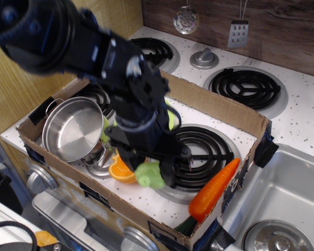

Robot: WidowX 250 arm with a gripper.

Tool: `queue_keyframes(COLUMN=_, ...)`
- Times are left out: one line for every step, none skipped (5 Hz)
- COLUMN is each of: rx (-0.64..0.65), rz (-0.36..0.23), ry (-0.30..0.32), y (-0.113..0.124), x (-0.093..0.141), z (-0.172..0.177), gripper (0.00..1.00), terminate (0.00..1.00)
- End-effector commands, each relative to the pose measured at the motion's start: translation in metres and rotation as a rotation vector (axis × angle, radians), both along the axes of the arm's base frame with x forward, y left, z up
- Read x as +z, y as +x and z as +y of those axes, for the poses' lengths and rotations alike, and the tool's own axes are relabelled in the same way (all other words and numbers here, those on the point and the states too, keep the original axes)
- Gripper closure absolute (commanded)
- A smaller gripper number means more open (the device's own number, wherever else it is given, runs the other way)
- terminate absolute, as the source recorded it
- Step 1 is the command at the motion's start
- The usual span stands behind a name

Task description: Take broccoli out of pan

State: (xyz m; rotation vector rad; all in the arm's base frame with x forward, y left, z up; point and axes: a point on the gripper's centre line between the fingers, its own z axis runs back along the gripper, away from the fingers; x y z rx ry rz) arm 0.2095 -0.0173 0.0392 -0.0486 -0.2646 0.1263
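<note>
Near the left edge of the white speckled stovetop (303,117), inside the low brown cardboard box (214,107), the shiny stainless-steel round pan (73,128) sits tilted with nothing visible inside it. Just right of it, the orange plastic halved fruit (120,171) peeks out under the black robot arm (115,73). The black gripper (149,170) hangs over the front part of the box, clenched on the small light-green bumpy toy broccoli (150,175), which is held well outside the pan, above the front-left rim of the black coil burner (201,151). A sliver of the light-green plate (171,119) shows behind the arm. Toward the front right corner of the box lies the orange plastic carrot (213,189).
</note>
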Motion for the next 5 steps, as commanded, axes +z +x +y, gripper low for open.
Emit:
queue_keyframes(rx=0.041, rz=-0.068, ry=-0.015, y=-0.001, x=-0.005, z=-0.009, gripper=1.00, terminate=0.00)
queue_keyframes(rx=0.034, rz=-0.077, ry=-0.010, y=0.000, x=-0.003, z=-0.012, gripper=0.00, terminate=0.00)
queue_keyframes(rx=0.045, rz=-0.060, ry=0.042, y=0.002, x=0.013, z=-0.008, gripper=0.00, terminate=0.00)
queue_keyframes(rx=0.067, rz=-0.036, ry=0.102, y=0.008, x=0.040, z=-0.003, gripper=0.00, terminate=0.00)
queue_keyframes(rx=0.065, rz=-0.003, ry=0.125, y=0.016, x=0.072, z=0.005, gripper=0.00, terminate=1.00)
